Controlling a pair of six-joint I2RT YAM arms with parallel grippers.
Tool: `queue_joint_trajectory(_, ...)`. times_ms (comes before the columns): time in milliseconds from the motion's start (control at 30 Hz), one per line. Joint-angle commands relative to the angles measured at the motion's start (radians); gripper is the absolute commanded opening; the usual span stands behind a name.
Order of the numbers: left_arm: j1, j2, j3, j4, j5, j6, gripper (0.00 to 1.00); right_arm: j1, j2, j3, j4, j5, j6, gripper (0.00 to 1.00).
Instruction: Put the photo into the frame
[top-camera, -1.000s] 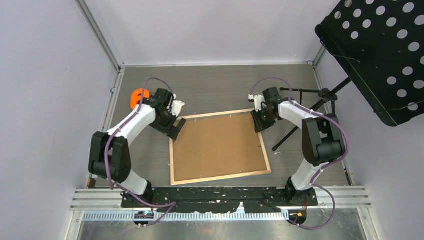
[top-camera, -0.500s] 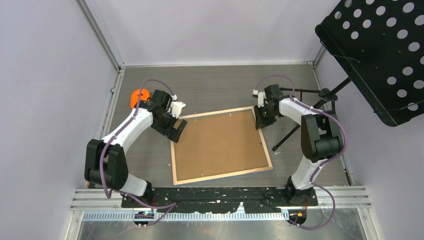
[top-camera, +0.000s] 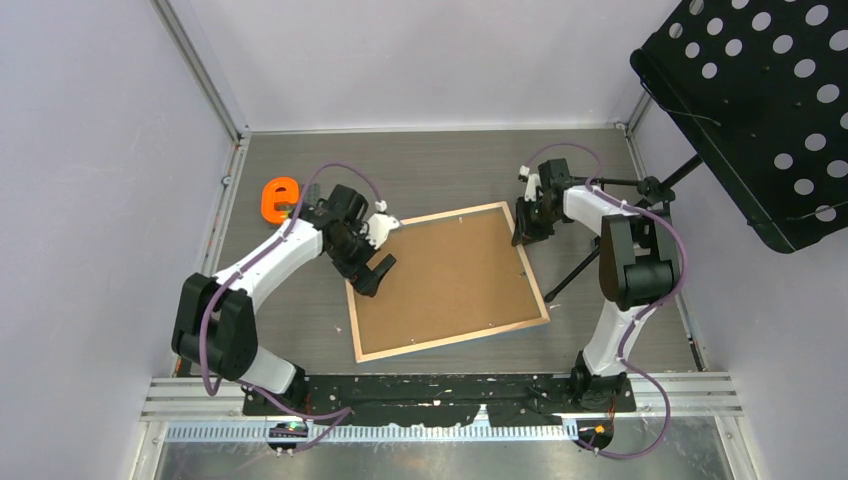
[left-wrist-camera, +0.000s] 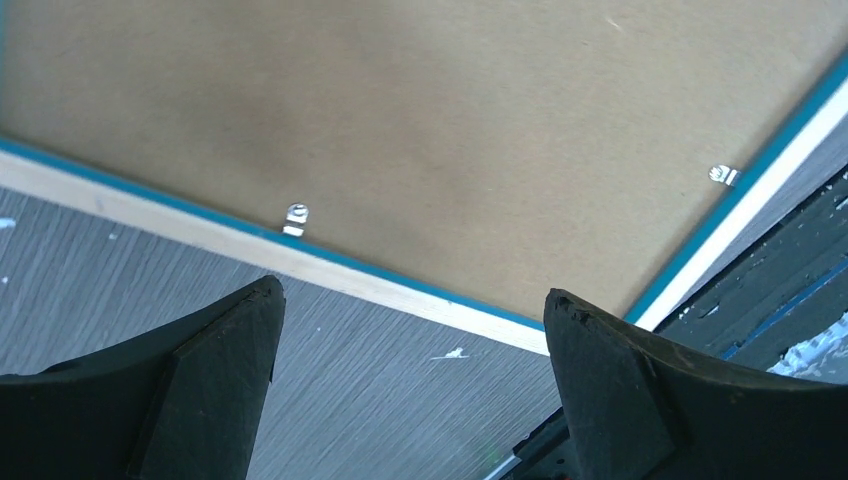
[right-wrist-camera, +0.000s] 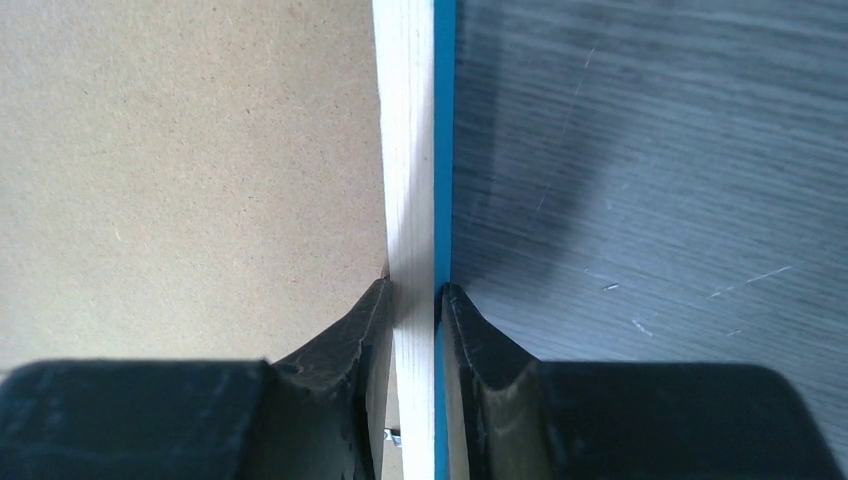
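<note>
The frame (top-camera: 454, 340) lies back up, its front face turned down and unseen. The backing board (top-camera: 445, 278) covers whatever sits inside. The perforated black stand (top-camera: 760, 100) is cropped at the far right.

The frame (top-camera: 453, 340) lies face-down and skewed, its light-wood back upward. Blue edging shows at the rim; a brown backing board (top-camera: 447, 280) fills it.

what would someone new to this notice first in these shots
The big frame lying face down mid-table, with its brown backing board up, draws the eye first. The right gripper pinches its right edge near the far corner, while the left gripper hangs wide open by its left edge. A small orange object sits at far left, and a black perforated stand looms at upper right.
</note>
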Motion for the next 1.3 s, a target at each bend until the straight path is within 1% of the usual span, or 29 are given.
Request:
queue_joint_trajectory(0, -0.058, -0.011, 0.036, 0.03, 0.024, 0.044, 1.0, -0.028, 0.059, 0.051, 0.067, 0.024, 0.073, 0.06)
queue_joint_trajectory(333, -0.217, -0.001, -0.008, 0.107, -0.031, 0.03, 1.0, -0.067, 0.128, 0.158, 0.038, 0.006, 0.152, 0.06)
queue_joint_trajectory(633, -0.305, 0.038, -0.018, 0.137, -0.043, 0.022, 0.94, -0.072, 0.182, 0.253, 0.011, -0.008, 0.186, 0.06)
queue_joint_trajectory(700, -0.324, 0.043, -0.027, 0.144, -0.048, 0.022, 0.93, -0.073, 0.194, 0.275, 0.002, -0.014, 0.182, 0.07)
queue_joint_trajectory(767, -0.345, 0.048, -0.04, 0.151, -0.057, 0.023, 0.91, -0.073, 0.203, 0.292, -0.008, -0.021, 0.176, 0.12)
queue_joint_trajectory(833, -0.365, 0.052, -0.054, 0.16, -0.066, 0.023, 0.88, -0.073, 0.206, 0.295, -0.01, -0.027, 0.169, 0.2)
queue_joint_trajectory(900, -0.386, 0.057, -0.066, 0.171, -0.078, 0.021, 0.85, -0.074, 0.207, 0.296, -0.01, -0.037, 0.16, 0.38)
queue_joint_trajectory(933, -0.396, 0.061, -0.067, 0.174, -0.081, 0.022, 0.83, -0.074, 0.204, 0.295, -0.013, -0.04, 0.155, 0.42)
queue_joint_trajectory(967, -0.409, 0.064, -0.068, 0.177, -0.087, 0.022, 0.81, -0.076, 0.202, 0.294, -0.014, -0.039, 0.149, 0.51)
queue_joint_trajectory(1033, -0.428, 0.071, -0.068, 0.184, -0.104, 0.023, 0.77, -0.077, 0.187, 0.287, -0.014, -0.036, 0.134, 0.6)
queue_joint_trajectory(1100, -0.439, 0.084, -0.065, 0.191, -0.122, 0.026, 0.74, -0.078, 0.163, 0.273, -0.013, -0.026, 0.116, 0.65)
queue_joint_trajectory(1167, -0.449, 0.1, -0.063, 0.193, -0.13, 0.025, 0.71, -0.078, 0.13, 0.254, -0.011, -0.018, 0.095, 0.69)
queue_joint_trajectory(1267, -0.465, 0.11, -0.07, 0.206, -0.158, 0.018, 0.68, -0.079, 0.054, 0.205, -0.003, -0.022, 0.046, 0.7)
